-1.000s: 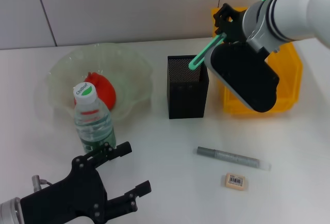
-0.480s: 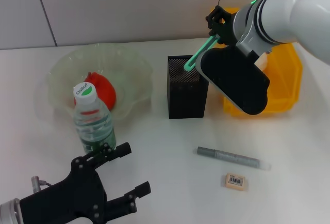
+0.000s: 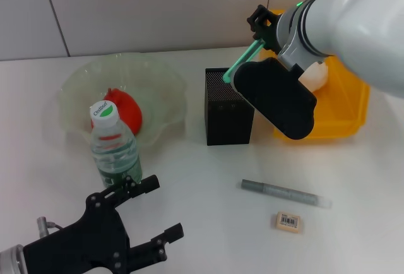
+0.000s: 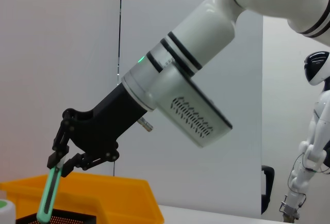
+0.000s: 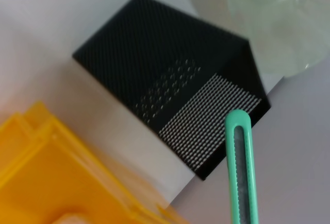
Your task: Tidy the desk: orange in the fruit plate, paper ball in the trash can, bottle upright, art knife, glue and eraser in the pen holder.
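- While the right gripper (image 3: 260, 29) pinches the top end of the art knife (image 3: 242, 62), it has drifted toward the left edge over the last second, and the knife's lower tip still hangs over the open mouth of the pen holder (image 3: 229, 115).
- The knife is slanted, not plumb; in the right wrist view its tip (image 5: 238, 167) shows over the holder's inner mesh wall (image 5: 206, 126), near one corner. I judge it close enough to be lowered in, though the slant could catch the rim.
- Nothing else on the desk has shifted in that time.
- The orange (image 3: 124, 111) lies in the fruit plate (image 3: 158, 75) toward the back left, and the bottle (image 3: 115, 144) stands upright just in front of the plate, so those two steps look finished.
- The trash can (image 3: 344, 110) sits at the back right, right of the holder; a pale lump inside it may be the paper ball, but the arm hides too much to say.
- The glue (image 3: 285, 193) and the eraser (image 3: 288, 221) lie on the table near the front right, close together but apart, both not yet stowed.
- The left gripper (image 3: 148, 217) rests at the front left corner, fingers spread and empty, idle.
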`<action>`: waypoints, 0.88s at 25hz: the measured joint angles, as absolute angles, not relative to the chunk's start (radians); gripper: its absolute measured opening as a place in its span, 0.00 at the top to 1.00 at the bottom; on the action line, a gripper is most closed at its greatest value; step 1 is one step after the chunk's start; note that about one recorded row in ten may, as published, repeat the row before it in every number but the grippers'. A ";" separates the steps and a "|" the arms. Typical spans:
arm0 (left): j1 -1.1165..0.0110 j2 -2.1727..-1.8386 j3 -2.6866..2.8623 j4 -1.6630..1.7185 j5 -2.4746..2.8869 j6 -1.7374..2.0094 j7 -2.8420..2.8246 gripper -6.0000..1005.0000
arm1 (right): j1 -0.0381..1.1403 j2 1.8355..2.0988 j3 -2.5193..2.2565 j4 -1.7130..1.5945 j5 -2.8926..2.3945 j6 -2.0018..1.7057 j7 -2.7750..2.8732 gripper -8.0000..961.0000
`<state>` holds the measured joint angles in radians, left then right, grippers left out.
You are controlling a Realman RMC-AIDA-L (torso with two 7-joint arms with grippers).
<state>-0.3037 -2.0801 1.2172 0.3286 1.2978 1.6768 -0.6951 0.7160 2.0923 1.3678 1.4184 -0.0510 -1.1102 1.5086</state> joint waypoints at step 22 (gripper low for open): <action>-0.293 -2.075 1.211 0.329 1.298 1.700 -0.686 0.19 | 0.729 2.085 1.698 1.712 0.328 -1.179 1.745 0.72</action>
